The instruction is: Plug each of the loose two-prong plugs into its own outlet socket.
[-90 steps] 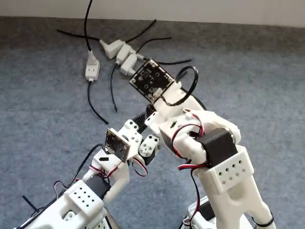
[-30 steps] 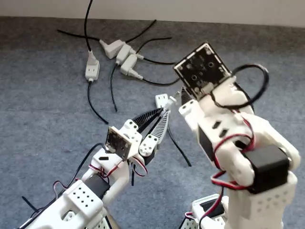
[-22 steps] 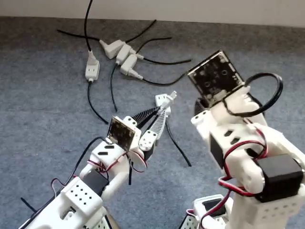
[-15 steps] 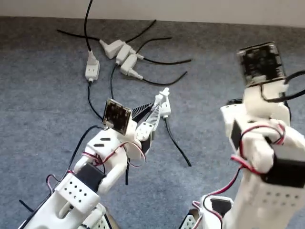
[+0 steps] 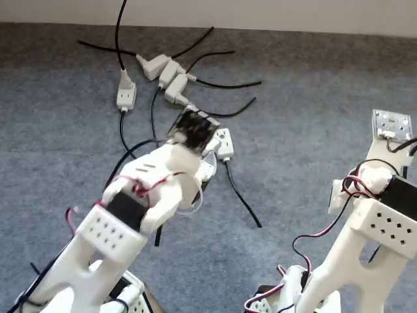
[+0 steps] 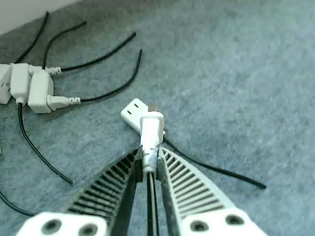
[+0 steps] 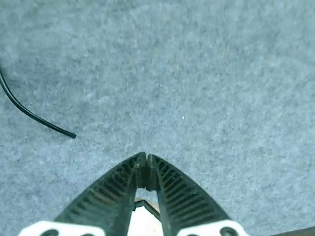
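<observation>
Plug carried slightly left!
Left pincer (image 6: 149,164) clamps the plug (image 6: 152,129), still in the air; right pincer (image 7: 146,166), closed and empty, has swung aside.

Open carpet (image 5: 313,130) rightward; cables (image 5: 225,85) at far left

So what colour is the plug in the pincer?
White; the plug shows best in the left wrist view.

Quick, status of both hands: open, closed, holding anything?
Left hand: closed on a white two-prong plug.
Right hand: closed, nothing between its tips.
</observation>
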`<action>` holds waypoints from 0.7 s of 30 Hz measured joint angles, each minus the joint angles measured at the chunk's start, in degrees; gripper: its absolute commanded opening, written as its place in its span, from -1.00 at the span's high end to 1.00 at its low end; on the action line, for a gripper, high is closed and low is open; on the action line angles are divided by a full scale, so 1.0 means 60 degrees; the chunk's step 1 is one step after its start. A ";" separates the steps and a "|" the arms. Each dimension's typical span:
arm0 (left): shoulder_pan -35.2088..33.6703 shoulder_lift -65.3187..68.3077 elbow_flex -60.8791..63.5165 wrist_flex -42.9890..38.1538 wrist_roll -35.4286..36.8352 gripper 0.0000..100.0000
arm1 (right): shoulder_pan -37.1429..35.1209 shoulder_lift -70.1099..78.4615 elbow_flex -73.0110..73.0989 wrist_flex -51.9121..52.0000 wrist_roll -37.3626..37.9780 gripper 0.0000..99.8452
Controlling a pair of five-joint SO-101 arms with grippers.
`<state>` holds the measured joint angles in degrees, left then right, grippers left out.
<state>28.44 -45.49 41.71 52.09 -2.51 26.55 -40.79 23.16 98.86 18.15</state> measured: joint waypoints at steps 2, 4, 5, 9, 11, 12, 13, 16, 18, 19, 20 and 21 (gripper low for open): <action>0.0000 0.1319 -0.1363 0.0996 -0.0718 0.99 | 0.0132 0.0000 0.0571 0.0000 0.0000 0.98; 0.0000 0.2637 -0.2916 0.2139 -0.1538 0.99 | 0.0220 0.0000 0.1070 0.0000 0.0000 0.98; 0.0000 0.3282 -0.3751 0.2696 -0.1963 0.99 | 0.0249 0.0000 0.1319 0.0000 0.0000 0.98; -0.0278 0.5626 -0.7385 0.4791 -0.3311 0.99 | 0.0440 0.0000 0.2212 -0.0015 0.0000 0.98; -0.0498 0.6799 -0.9216 0.5656 -0.3956 0.99 | 0.0703 0.0000 0.2564 -0.0132 0.0000 0.98; -0.0615 0.7429 -1.0125 0.6095 -0.4308 0.99 | 0.0850 0.0000 0.2755 -0.0220 0.0000 0.98; -0.0747 0.8044 -1.0974 0.6505 -0.4733 0.99 | 0.1011 0.0000 0.2960 -0.0366 0.0000 0.98; -0.1128 0.9949 -1.3348 0.7531 -0.5978 0.99 | 0.1480 0.0000 0.3692 -0.0879 -0.0044 0.98; -0.1289 1.1062 -1.4623 0.7839 -0.6681 0.99 | 0.1788 0.0000 0.4190 -0.1407 -0.0059 0.98; -0.1289 1.1575 -1.5165 0.7883 -0.6989 0.99 | 0.1934 0.0000 0.4469 -0.1656 -0.0059 0.98; -0.1304 1.2015 -1.5619 0.7897 -0.7282 0.99 | 0.2037 0.0000 0.4718 -0.1905 -0.0059 0.98; -0.1275 1.2381 -1.5927 0.7927 -0.7590 0.99 | 0.2168 0.0000 0.4952 -0.2168 -0.0059 0.98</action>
<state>20.79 28.79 -53.85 99.65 -48.04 39.56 -40.79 52.88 85.85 17.80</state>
